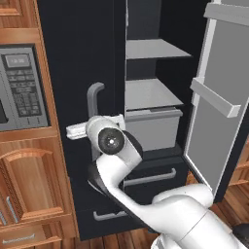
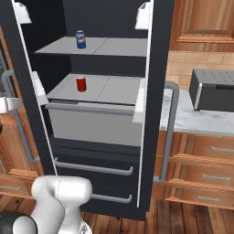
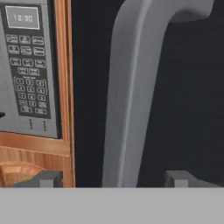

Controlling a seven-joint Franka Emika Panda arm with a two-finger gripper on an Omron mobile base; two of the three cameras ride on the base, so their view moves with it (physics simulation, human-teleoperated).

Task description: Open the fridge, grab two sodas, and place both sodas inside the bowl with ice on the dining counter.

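The black fridge [image 1: 78,58] has its right door [image 1: 214,97] swung wide open. In the right base view the left door also stands out from the cabinet. Inside, a blue soda [image 2: 81,39] stands on the upper grey shelf. A red soda [image 2: 81,84] stands on the shelf below. My gripper [image 3: 113,179] is open at the left door's grey bar handle [image 3: 131,96]. The bar runs up between the two fingertips [image 3: 46,178] with a gap on each side. My hand [image 1: 90,127] sits just below the top bend of that handle [image 1: 95,95]. The bowl with ice and the dining counter are out of view.
A microwave [image 1: 19,87] is set in wooden cabinets just left of the fridge. A grey bin [image 2: 91,123] sits under the lower shelf, above two black drawers [image 2: 93,167]. On the right, a marbled wall countertop [image 2: 192,119] carries a dark grey box [image 2: 212,89].
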